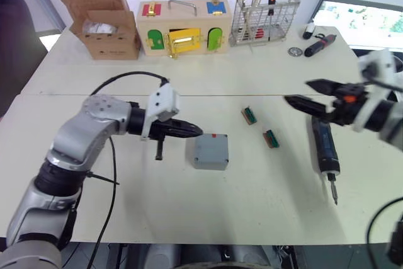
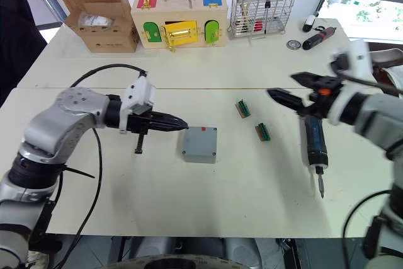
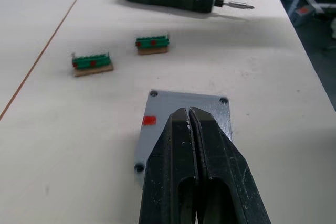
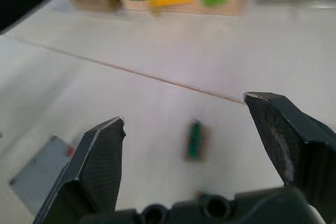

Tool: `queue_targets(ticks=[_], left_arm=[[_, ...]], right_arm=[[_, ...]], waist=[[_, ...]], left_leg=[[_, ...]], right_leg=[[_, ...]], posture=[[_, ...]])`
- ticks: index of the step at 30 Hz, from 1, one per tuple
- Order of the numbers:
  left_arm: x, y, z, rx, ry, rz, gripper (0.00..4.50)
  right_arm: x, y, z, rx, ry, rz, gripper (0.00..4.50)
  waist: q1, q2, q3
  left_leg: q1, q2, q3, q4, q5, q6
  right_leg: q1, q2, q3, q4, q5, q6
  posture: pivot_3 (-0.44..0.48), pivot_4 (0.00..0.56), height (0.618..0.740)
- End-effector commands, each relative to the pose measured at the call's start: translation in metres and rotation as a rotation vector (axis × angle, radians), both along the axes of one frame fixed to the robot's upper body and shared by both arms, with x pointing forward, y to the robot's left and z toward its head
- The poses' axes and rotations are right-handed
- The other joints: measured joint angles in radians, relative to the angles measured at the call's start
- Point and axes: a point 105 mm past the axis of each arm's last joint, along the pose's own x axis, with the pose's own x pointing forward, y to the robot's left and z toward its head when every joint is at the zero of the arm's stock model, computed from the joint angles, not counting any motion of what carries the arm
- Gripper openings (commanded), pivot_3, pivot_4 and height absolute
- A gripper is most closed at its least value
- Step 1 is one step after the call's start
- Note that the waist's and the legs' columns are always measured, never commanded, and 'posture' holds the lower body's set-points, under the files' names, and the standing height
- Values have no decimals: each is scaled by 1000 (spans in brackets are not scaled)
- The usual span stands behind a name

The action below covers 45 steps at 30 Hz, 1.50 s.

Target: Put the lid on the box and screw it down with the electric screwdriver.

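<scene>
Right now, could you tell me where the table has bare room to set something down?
Free: the near strip in front of the small grey plastic box, and the band between it and the wooden latch box. Crowded: around the green terminal blocks and the black-and-blue electric screwdriver.

I am operating in a lab or workshop: along the back edge of the white worktable (image 1: 189,212) stand a latch-board wooden box (image 1: 184,26), wire tool rack (image 1: 263,18) and cardboard box (image 1: 101,14).
</scene>
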Motion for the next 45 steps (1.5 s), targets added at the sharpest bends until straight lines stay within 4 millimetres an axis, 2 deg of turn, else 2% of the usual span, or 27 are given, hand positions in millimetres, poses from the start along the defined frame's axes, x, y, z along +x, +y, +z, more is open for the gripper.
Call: queue_targets(ticks=[1,4,8,13,18,22,29,36,40,42,45], left_arm=[[-9,-14,7,-24,-65,-61,0],[-13,-23,2,-50,-66,-79,0],[-15,-35,-3,-100,-54,-65,0],[-20,-41,-8,-133,-35,-53,0],[-21,-42,-11,-149,-28,-27,0],[-22,-41,-11,-155,-19,-7,0],[-21,-39,-14,-141,-16,21,0],[-21,-39,-12,-145,-5,26,0],[-22,-43,-13,-157,0,30,0],[-24,-42,-15,-158,5,35,0],[-24,-41,-16,-155,7,44,0]], right_arm=[[-11,-27,5,-78,113,-65,4336],[-20,-39,-6,-56,290,-104,4336],[-23,-65,-20,25,483,-267,4336],[-46,-74,-45,29,714,-279,4336],[-39,-77,-54,70,754,-317,4336],[-43,-85,-72,34,846,-370,4336],[-38,-77,-93,30,886,-356,4336],[-33,-77,-106,-14,921,-387,4336],[-29,-69,-114,-51,944,-362,4336],[-28,-70,-116,-87,952,-367,3548],[-29,-68,-121,-137,973,-356,2824]], waist=[[-1,0,0],[-7,0,0],[-3,0,0],[10,0,0],[11,0,0],[17,0,0],[23,0,0],[23,1,0],[23,1,0],[22,1,0],[23,1,0]], left_leg=[[0,0,0,0,0,0],[1,2,1,0,-1,1],[4,2,3,0,-1,1],[3,1,3,0,-1,2],[5,1,4,1,-1,2],[5,2,4,1,-1,2],[4,1,4,1,-1,2],[4,1,3,1,-1,2],[4,1,3,1,-1,2],[4,1,3,1,-1,2],[4,1,3,1,-1,2]], right_leg=[[0,0,0,0,0,0],[0,2,1,1,0,0],[2,1,3,2,0,0],[2,1,3,1,0,0],[3,1,3,1,0,0],[3,1,3,1,0,0],[3,1,3,0,0,0],[2,1,3,1,0,0],[2,1,3,1,0,0],[2,1,3,0,0,0],[2,1,3,0,0,0]], posture=[[0,150,740],[0,150,740],[0,150,740],[0,150,740],[0,150,740],[0,150,740],[0,150,740],[0,150,740],[0,150,740],[0,150,740],[0,150,740]])
